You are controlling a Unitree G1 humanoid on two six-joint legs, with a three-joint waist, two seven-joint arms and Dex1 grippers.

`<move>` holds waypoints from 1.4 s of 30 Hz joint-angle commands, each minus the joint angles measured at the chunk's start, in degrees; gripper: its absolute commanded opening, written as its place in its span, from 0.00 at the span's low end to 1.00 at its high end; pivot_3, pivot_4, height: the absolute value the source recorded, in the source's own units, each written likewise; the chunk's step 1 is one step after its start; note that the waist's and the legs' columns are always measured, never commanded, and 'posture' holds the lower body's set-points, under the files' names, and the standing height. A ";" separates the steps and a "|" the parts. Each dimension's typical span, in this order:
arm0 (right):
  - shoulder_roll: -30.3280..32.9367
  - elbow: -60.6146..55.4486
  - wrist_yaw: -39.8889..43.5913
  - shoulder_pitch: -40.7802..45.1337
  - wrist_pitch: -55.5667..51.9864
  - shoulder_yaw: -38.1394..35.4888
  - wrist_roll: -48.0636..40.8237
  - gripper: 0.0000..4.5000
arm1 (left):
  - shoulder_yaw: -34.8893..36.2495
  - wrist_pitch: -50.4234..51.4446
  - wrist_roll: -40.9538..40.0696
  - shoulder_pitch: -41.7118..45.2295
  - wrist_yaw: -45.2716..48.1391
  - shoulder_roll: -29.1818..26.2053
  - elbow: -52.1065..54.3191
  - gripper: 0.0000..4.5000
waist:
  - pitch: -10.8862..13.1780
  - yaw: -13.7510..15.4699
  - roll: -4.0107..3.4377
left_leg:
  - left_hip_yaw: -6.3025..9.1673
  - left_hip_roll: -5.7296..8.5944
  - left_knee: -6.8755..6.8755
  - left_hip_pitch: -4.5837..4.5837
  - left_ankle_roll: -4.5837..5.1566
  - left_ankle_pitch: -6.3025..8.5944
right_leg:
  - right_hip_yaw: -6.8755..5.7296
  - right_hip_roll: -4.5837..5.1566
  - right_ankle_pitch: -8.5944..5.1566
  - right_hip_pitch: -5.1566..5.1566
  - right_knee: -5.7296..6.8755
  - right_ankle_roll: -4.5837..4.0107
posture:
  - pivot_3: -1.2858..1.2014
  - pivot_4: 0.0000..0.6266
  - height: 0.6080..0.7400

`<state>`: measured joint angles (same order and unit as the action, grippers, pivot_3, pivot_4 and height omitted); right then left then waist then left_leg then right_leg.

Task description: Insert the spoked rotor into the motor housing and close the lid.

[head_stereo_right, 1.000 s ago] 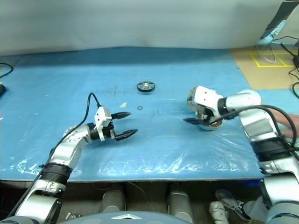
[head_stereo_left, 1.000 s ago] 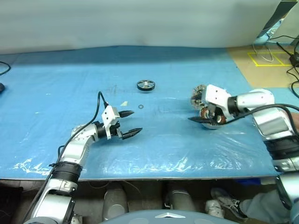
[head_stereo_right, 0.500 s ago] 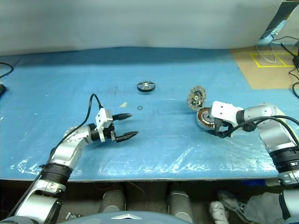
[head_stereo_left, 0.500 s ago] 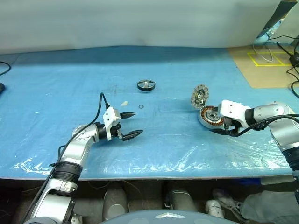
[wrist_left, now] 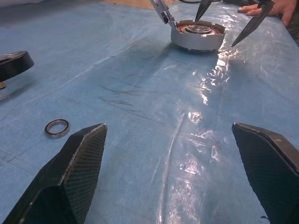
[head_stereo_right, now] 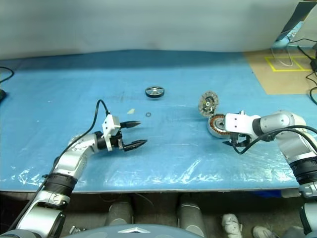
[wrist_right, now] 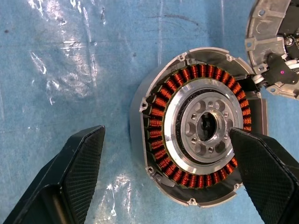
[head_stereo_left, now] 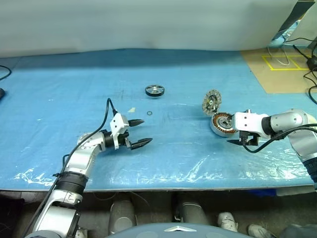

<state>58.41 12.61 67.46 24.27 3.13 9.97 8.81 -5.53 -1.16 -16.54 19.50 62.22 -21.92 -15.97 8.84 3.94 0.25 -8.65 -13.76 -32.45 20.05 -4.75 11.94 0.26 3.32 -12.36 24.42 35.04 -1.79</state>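
The motor housing [head_stereo_left: 221,123], a silver cup with copper windings [wrist_right: 161,116], lies open on the blue sheet at the right. The lid [head_stereo_left: 212,101] stands on edge, leaning at the housing's far side. Far off at the middle back lies the spoked rotor [head_stereo_left: 154,90], black-rimmed and flat on the sheet. My right gripper [head_stereo_left: 232,135] hangs open just right of and above the housing, its fingers [wrist_right: 79,168] spread less wide than the cup and holding nothing. My left gripper [head_stereo_left: 143,131] is open and empty at the centre left, pointing toward the housing.
A small metal ring [head_stereo_left: 149,113] and a white scrap [head_stereo_left: 131,110] lie between the rotor and my left gripper. The blue plastic sheet [head_stereo_left: 59,89] covers the table to its front edge. A person's hand [wrist_left: 275,7] rests beyond the housing. Cables lie at the far right.
My right gripper has pulled away to the right and dipped down, uncovering the housing and the upright lid. The left arm, rotor and ring have not moved.
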 commanded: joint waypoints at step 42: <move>-10.52 -19.84 9.51 8.49 -40.84 3.53 -12.72 0.26 | -0.26 -3.49 1.56 -0.45 -0.80 0.64 -1.11 1.00 | 0.03 0.27 0.02 | -0.02 -0.03 -0.16 0.20 0.08 -0.22 | 0.01 0.00 0.01 0.44 0.29 -0.06 | 0.52 0.24 1.00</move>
<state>47.95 -2.22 77.08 32.20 -32.98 14.31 -1.05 -6.09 -3.29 -14.92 19.28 61.46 -21.38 -17.66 8.88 4.21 0.26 -8.66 -13.79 -32.59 20.24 -4.74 11.69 0.27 3.32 -12.35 24.87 35.32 -1.86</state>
